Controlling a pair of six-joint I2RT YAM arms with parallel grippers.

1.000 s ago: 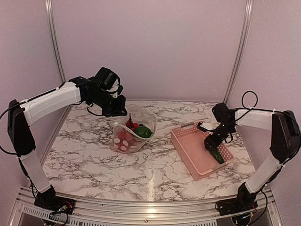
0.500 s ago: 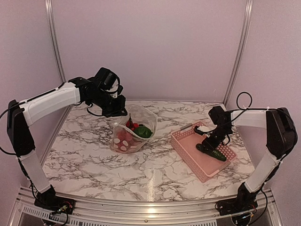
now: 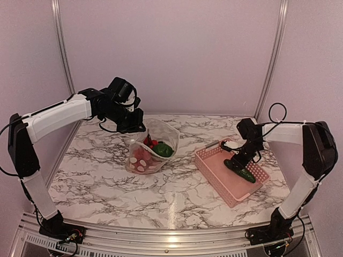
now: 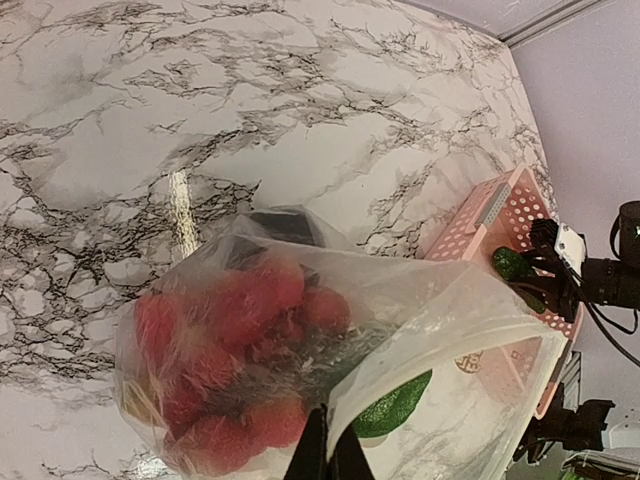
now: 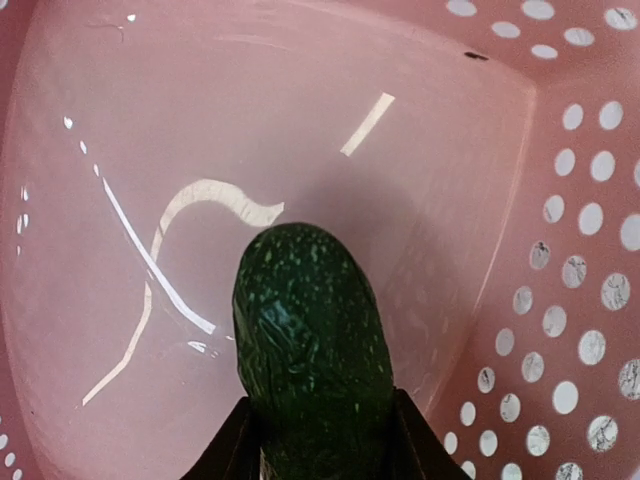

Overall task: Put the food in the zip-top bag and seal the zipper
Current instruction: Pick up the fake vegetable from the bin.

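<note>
The right gripper clasps the middle part of the cucumber, which lies in the pink basket with its long axis pointing straight away from the fingers. The left gripper is pinched tight on the rim of the zip-top bag.

Soft even light, sharp, slight glare.

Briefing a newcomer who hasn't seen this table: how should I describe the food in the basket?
On the right of the marble table sits a pink perforated plastic basket. Inside it lies a dark green speckled toy cucumber, between the fingers of the right end effector. It is the only food outside the clear dotted plastic bag.
</note>
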